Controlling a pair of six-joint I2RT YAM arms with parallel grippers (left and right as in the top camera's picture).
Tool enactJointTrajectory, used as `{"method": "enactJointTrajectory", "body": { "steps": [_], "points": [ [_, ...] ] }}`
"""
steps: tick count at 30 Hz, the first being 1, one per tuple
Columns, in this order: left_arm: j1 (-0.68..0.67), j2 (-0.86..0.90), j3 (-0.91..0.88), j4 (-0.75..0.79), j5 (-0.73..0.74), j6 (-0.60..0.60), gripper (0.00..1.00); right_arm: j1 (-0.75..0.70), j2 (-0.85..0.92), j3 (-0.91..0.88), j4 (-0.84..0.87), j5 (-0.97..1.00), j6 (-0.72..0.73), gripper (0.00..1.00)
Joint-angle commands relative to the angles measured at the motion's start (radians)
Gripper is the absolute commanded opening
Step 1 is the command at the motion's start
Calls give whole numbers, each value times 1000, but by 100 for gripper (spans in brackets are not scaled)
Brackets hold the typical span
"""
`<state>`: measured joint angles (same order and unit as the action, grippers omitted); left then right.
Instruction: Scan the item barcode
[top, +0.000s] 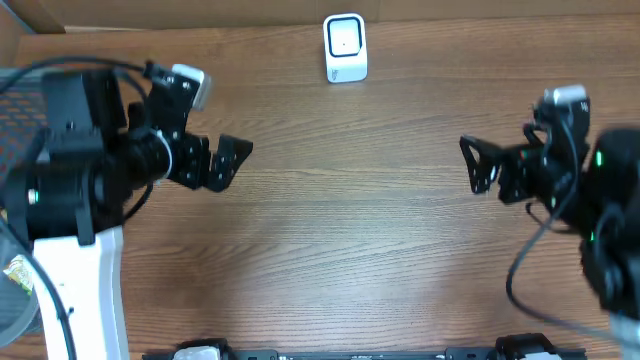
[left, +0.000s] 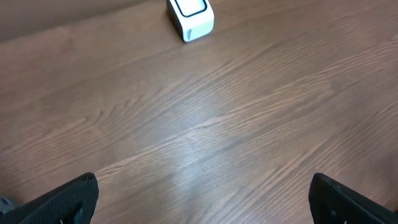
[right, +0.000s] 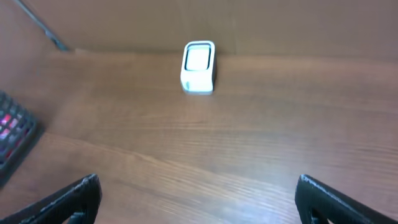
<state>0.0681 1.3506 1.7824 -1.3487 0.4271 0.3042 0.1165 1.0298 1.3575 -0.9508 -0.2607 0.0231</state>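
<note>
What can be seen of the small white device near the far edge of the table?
The white device is a small box with rounded corners, and it looks like smooth plastic. Its upper face has a rounded window with a dark outline and a pale pane inside. Below the window the body is white. It stands on the wooden table near the far edge, roughly midway between the two sides. Only the table touches it. No cable can be made out, but a small faint marking shows below the window.

A wooden table with brown grain fills the view. A plain brown cardboard wall stands along its far edge. A black mesh basket shows at the left edge of the right wrist view, partly cut off.
</note>
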Motion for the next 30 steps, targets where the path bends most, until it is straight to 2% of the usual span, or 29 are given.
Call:
{"method": "enactJointTrajectory", "body": {
  "steps": [1,4,6,7,8,9,11,18,22,26,30],
  "points": [
    [4,60,33,-12,37,-17,100,-6,101,127,-69,-23,36,100],
    [4,104,33,10,61,-19,100,-6,151,134,-85,-52,86,100],
    [5,116,33,36,51,-90,97,-6,178,134,-85,-71,85,100],
    [10,115,33,49,10,-161,98,-6,189,134,-88,-74,85,100],
    [22,111,39,64,-113,-318,100,-6,203,134,-95,-74,85,100],
    [59,103,55,49,-324,-583,100,-6,215,134,-102,-74,85,100],
    [99,93,62,26,-394,-668,100,-6,219,134,-103,-74,85,100],
    [340,80,61,-70,-409,-752,100,-6,229,134,-103,-74,85,100],
    [480,70,62,-72,-354,-734,100,-6,229,134,-101,-70,76,100],
    [518,46,84,-68,-296,-667,100,-6,229,134,-98,-70,74,100],
    [526,18,130,-71,-366,-641,100,-6,229,134,-95,-71,75,100]
  ]
}}
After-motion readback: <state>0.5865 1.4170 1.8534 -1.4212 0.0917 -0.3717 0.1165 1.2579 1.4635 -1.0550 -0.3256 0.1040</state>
